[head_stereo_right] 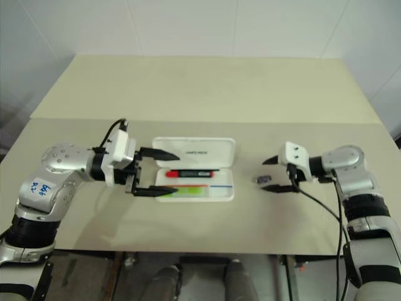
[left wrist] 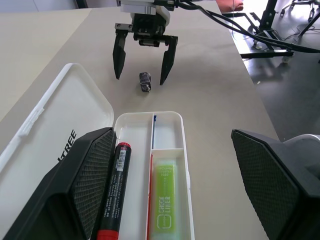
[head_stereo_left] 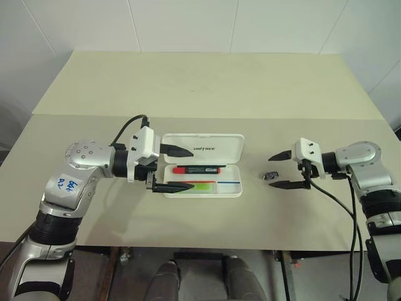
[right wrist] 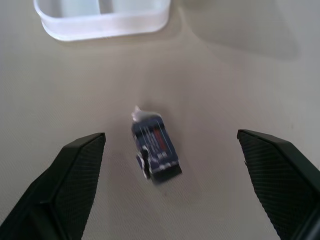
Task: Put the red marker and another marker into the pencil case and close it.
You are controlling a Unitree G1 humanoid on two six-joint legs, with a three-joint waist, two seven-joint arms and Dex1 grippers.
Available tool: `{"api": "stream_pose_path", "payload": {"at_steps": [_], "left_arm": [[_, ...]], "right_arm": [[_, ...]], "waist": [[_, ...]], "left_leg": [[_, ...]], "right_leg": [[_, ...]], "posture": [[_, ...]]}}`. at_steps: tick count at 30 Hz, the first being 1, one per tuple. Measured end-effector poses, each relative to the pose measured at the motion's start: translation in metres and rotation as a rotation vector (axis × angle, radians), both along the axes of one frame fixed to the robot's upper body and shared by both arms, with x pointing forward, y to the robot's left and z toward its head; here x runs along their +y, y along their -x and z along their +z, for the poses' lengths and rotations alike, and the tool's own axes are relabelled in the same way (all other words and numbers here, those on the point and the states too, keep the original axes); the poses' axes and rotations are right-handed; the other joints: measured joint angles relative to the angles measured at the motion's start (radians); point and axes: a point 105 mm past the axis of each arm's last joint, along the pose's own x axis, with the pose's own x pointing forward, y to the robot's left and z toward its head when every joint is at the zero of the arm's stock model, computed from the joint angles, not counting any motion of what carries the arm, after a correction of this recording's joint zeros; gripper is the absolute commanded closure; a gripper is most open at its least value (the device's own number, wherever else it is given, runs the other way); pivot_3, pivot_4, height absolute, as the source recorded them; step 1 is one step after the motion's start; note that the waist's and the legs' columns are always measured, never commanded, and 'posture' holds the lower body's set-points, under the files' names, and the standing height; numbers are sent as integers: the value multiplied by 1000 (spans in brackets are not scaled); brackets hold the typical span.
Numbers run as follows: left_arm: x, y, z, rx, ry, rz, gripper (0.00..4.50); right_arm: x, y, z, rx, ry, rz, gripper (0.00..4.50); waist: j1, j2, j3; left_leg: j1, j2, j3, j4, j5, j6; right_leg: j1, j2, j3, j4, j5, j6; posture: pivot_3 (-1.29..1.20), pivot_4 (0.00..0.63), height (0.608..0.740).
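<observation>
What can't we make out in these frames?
- Slim red-and-black marker: its red end is cut off by the left wrist view's edge, and a left gripper finger covers part of its barrel.
- Lime-green highlighter: in the head views the lower finger crosses it.
- Small dark blue wrapped object ahead of the right gripper: print blurred, unreadable.
- Lettering on the flat white plastic pencil case lid: partly hidden in the left wrist view.

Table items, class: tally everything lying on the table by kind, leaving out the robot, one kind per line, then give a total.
Markers: 2, the red marker and the green highlighter, both inside the case
Pencil cases: 1, the open white pencil case
Small dark wrapped items: 1, the small dark packet beside the case
Thin pens or pencils: 1, the red-and-blue one inside the case
Total: 5
</observation>
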Motion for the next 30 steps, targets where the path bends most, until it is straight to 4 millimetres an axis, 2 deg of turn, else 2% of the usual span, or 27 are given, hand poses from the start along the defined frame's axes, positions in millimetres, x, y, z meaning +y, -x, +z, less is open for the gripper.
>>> {"api": "stream_pose_path", "payload": {"at_steps": [4,8,9,16,22,27,30], "left_arm": [[0,-1,0,-2,3,6,420],[0,0,1,-1,8,4,420],[0,0,1,-1,9,4,420],[-1,1,2,2,16,-2,420],[0,1,2,2,13,-3,420],[2,2,1,3,-1,-10,420],[2,2,1,1,-2,-15,420]], "right_arm": [[-4,-2,0,-2,18,2,2422],[2,-2,-3,0,9,28,3951],[3,-2,-2,-3,10,31,4173],[18,0,4,-29,-4,89,4190],[21,6,0,-18,-25,89,4190],[16,17,19,-49,-49,79,4190],[21,28,26,-53,-70,95,4190]], "waist": [[-1,0,0],[-4,0,0],[-5,0,0],[-12,0,0],[-13,0,0],[-12,0,0],[-13,0,0]], "left_leg": [[0,0,0,0,0,0],[0,0,0,0,0,0],[0,0,0,0,0,0],[0,0,0,0,0,0],[0,0,0,0,0,0],[0,0,0,0,0,0],[0,0,0,0,0,0]], "right_leg": [[0,0,0,0,0,0],[0,0,0,0,0,0],[0,0,0,0,0,0],[0,0,0,1,0,0],[0,0,0,1,0,0],[0,0,0,1,0,0],[0,0,0,1,0,0]], "posture": [[0,150,740],[0,150,740],[0,150,740],[0,150,740],[0,150,740],[0,150,740],[0,150,740]]}}
